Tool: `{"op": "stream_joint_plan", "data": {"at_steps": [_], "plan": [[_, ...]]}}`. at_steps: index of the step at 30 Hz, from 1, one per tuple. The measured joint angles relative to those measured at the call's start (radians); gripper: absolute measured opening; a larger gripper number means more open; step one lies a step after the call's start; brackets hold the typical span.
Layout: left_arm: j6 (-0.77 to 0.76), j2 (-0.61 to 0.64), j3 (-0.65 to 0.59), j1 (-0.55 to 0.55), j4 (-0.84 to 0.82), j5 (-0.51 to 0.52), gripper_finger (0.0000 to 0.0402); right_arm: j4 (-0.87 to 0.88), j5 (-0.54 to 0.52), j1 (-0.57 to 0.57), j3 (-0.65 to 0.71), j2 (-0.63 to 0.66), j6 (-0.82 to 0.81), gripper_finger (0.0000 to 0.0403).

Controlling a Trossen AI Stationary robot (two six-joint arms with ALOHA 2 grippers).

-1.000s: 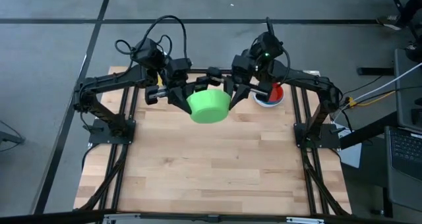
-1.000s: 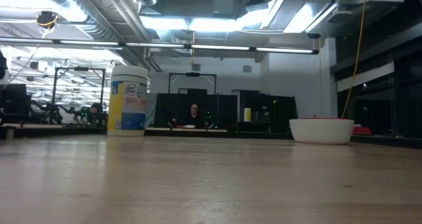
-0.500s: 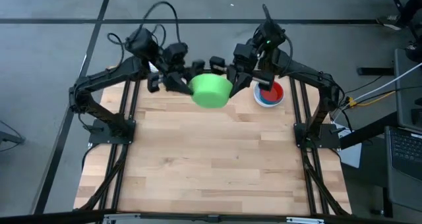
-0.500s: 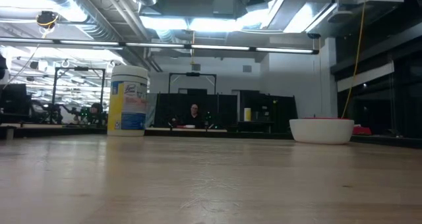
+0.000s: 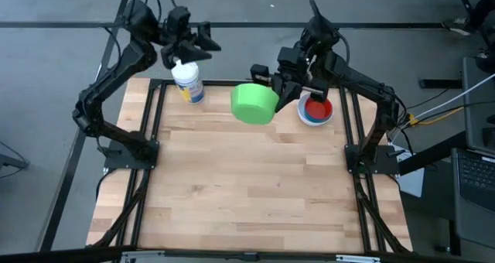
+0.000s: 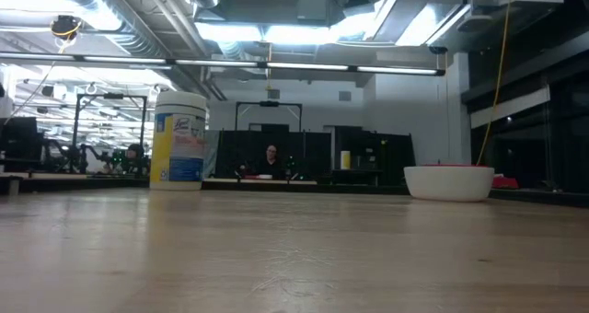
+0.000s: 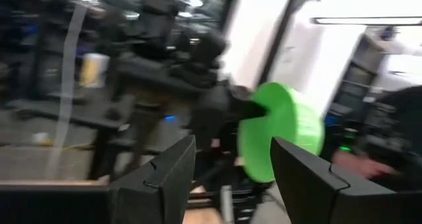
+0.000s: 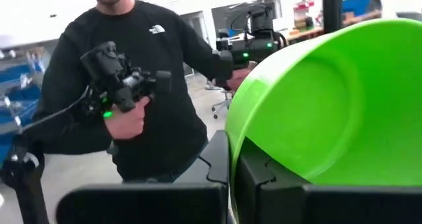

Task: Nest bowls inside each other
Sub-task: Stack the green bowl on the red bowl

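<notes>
A green bowl [image 5: 255, 103] hangs on its side above the table's far middle, with my right gripper [image 5: 278, 83] shut on it. Its bottom faces the table's near side, and my left gripper [image 5: 207, 42] stands open and empty beyond the far left corner; the left wrist view shows the bowl [image 7: 283, 138] past the open fingers. A white bowl [image 5: 315, 120] with a red bowl [image 5: 317, 108] nested in it rests on the table at the far right, below my right arm. The low view shows this stack [image 6: 449, 181] but neither gripper. My right gripper pinches the green bowl's wall at the rim [image 8: 232, 141], one finger inside the bowl and one outside. The fingers come about level from the table's right side. The bowl is lifted clear of the table, tipped on its side with its opening toward the gripper.
A white-lidded cylindrical container [image 5: 188, 83] with a blue-yellow label stands at the far left, just below my left gripper. A person in a dark sweater [image 8: 132, 85] stands at the table's near side holding hand controllers. The near and middle wood of the table [image 5: 247, 186] is bare.
My left gripper has let go of the green bowl, opened, and swung away toward the far left corner, uncovering the container. The bowl stays in my right gripper, which has carried it a little toward the far edge.
</notes>
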State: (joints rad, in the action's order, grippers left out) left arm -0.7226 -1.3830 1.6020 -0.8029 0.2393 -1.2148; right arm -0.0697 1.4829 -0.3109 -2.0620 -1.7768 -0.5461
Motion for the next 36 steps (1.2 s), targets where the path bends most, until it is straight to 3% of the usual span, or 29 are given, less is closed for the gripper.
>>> {"op": "stream_joint_plan", "data": {"at_steps": [3, 6, 9, 11, 14, 18, 20, 24, 32, 36], "plan": [[0.112, 0.000, 0.000, -0.073, -0.143, 0.023, 0.0194, 0.125, -0.013, -0.040, 0.004, 0.001, 0.035, 0.0001], [0.269, -0.001, 0.000, -0.124, -0.349, 0.074, 0.0189, 0.423, -0.138, -0.101, 0.043, 0.002, 0.234, 0.0001], [0.447, -0.001, 0.000, -0.146, -0.581, 0.136, 0.0180, 0.789, -0.487, -0.161, 0.100, 0.002, 0.521, 0.0001], [0.569, -0.003, 0.000, -0.145, -0.717, 0.172, 0.0174, 0.865, -0.714, -0.189, 0.183, 0.000, 0.579, 0.0001], [0.688, -0.005, -0.006, -0.137, -0.821, 0.217, 0.0166, 0.847, -0.971, -0.232, 0.332, -0.004, 0.483, 0.0001], [0.705, -0.007, -0.041, -0.127, -0.823, 0.237, 0.0159, 0.910, -1.403, -0.280, 0.488, -0.002, 0.380, 0.0001], [0.722, -0.007, -0.046, -0.122, -0.829, 0.273, 0.0157, 0.976, -1.526, -0.281, 0.525, -0.003, 0.354, 0.0001], [0.753, -0.007, -0.056, -0.112, -0.818, 0.317, 0.0157, 1.124, -1.676, -0.230, 0.526, 0.000, 0.298, 0.0001], [0.773, -0.016, -0.056, -0.115, -0.811, 0.303, 0.0157, 1.342, -1.713, -0.217, 0.553, 0.003, 0.165, 0.0001], [0.781, -0.016, -0.056, -0.115, -0.812, 0.278, 0.0157, 1.353, -1.696, -0.218, 0.553, 0.030, 0.136, 0.0001]]}}
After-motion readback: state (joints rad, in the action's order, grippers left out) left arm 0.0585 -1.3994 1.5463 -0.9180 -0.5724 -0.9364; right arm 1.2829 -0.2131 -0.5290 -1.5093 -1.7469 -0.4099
